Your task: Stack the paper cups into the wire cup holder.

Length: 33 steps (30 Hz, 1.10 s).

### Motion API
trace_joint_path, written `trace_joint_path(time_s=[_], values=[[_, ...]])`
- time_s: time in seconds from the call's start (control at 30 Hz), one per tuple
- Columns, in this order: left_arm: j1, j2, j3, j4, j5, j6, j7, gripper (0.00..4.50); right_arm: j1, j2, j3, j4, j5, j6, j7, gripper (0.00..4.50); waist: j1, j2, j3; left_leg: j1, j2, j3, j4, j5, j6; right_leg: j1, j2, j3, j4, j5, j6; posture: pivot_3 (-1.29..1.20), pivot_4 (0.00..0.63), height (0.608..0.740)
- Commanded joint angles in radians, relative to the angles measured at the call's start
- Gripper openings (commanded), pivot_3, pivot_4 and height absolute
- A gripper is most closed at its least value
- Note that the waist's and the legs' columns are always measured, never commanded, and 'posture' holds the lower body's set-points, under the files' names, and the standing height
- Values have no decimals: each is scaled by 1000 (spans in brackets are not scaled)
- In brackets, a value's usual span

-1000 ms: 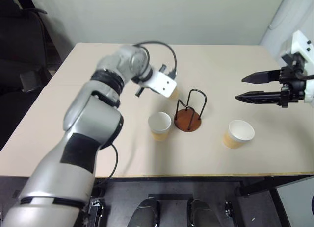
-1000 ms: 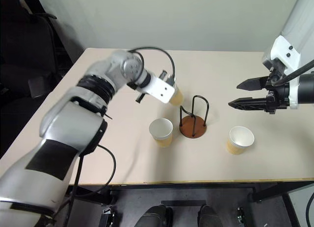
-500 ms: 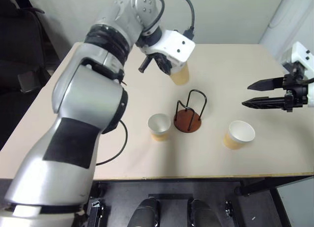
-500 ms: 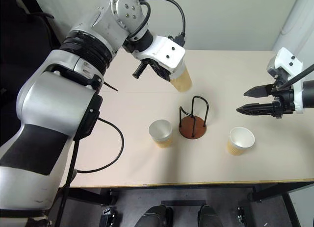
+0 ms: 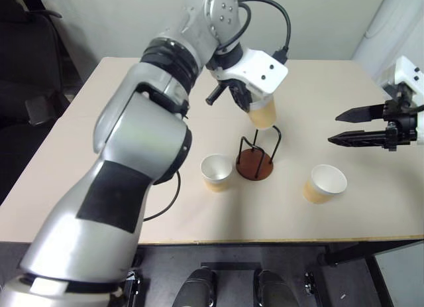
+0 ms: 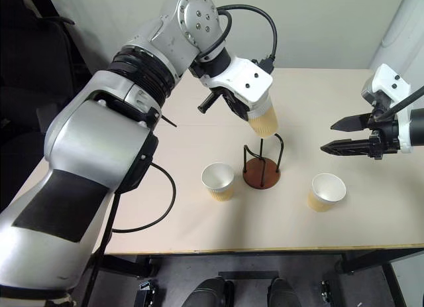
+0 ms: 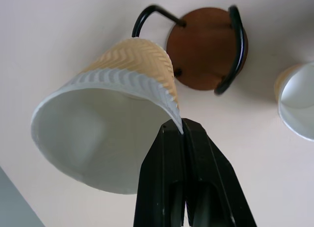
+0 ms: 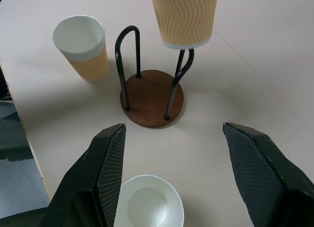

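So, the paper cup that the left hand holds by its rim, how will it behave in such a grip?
The paper cup is probably light: the left hand carries it by a pinch on one rim wall. Thin paper likely dents if squeezed harder. Held on one side only, above the wire cup holder, it may tilt or swing.

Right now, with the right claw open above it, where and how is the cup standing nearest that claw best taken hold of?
Probably by the rim: the cup stands upright, mouth open, apart from the wire cup holder. The right claw could come from above, one finger inside the wall, one outside.
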Motion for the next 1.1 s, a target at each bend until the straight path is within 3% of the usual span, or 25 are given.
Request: trace_joint_path(time_s=[0.03,1.1], values=[[-40,1,-23,5,-27,-22,-36,44,-4,-32,-50,-23,3,2,-5,3183,1,0,0,0,1,0,0,0,0,0,-1,1,0,0,0,0,150,740],[-40,-18,-287,24,-244,-92,-36,44,-24,-31,-42,-9,-7,-11,-15,3183,5,0,0,1,1,1,2,-1,0,3,-2,-1,0,-1,4,0,150,740]])
